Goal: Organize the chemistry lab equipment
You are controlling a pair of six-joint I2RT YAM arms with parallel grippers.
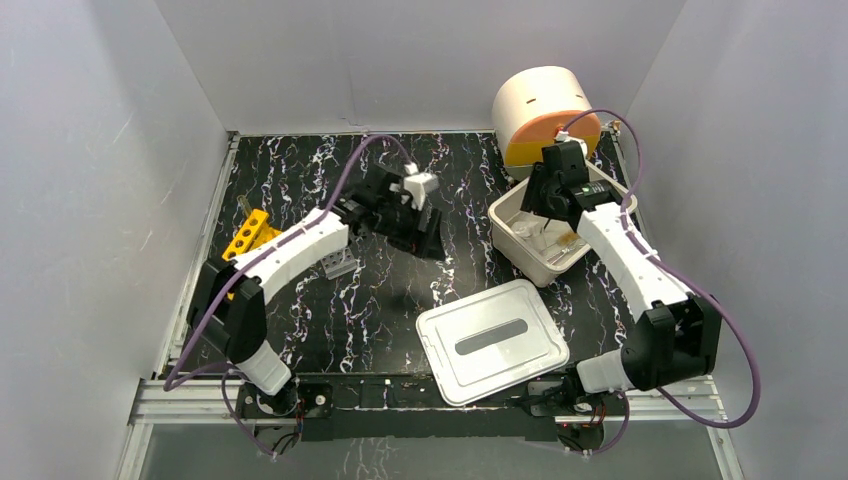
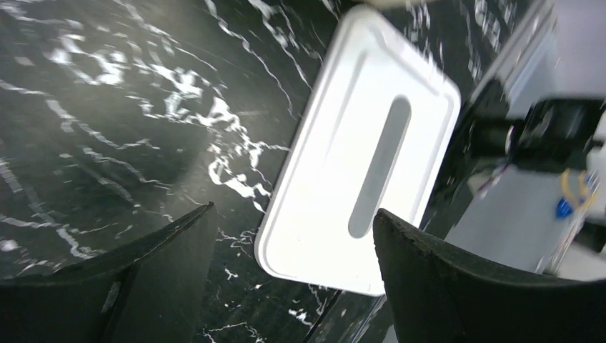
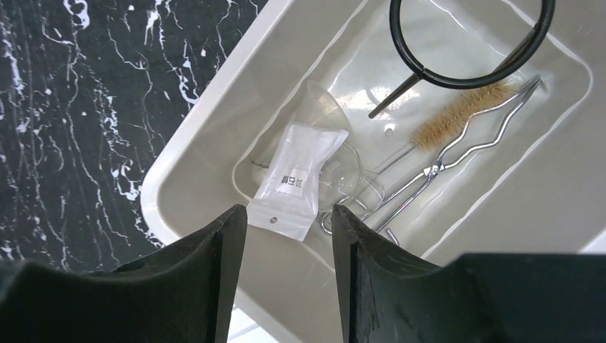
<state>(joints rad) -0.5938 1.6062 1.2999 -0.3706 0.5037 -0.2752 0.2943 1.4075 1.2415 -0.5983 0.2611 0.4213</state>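
Observation:
A white bin (image 1: 514, 254) at the right holds lab items. In the right wrist view the bin (image 3: 204, 125) contains a black wire loop (image 3: 472, 46), a bristle brush (image 3: 461, 114), metal scissor-like tongs (image 3: 443, 168), a clear glass funnel (image 3: 336, 153) and a small clear bag (image 3: 296, 179). My right gripper (image 3: 289, 214) hangs open and empty above the bin. My left gripper (image 1: 420, 232) is open and empty above the middle of the table (image 2: 293, 213). A small grey tube rack (image 1: 340, 264) stands beside the left arm.
The bin's white lid (image 1: 492, 340) lies flat at the front centre, also in the left wrist view (image 2: 357, 143). A yellow rack (image 1: 250, 235) stands at the left edge. A white and orange round drum (image 1: 545, 115) stands behind the bin.

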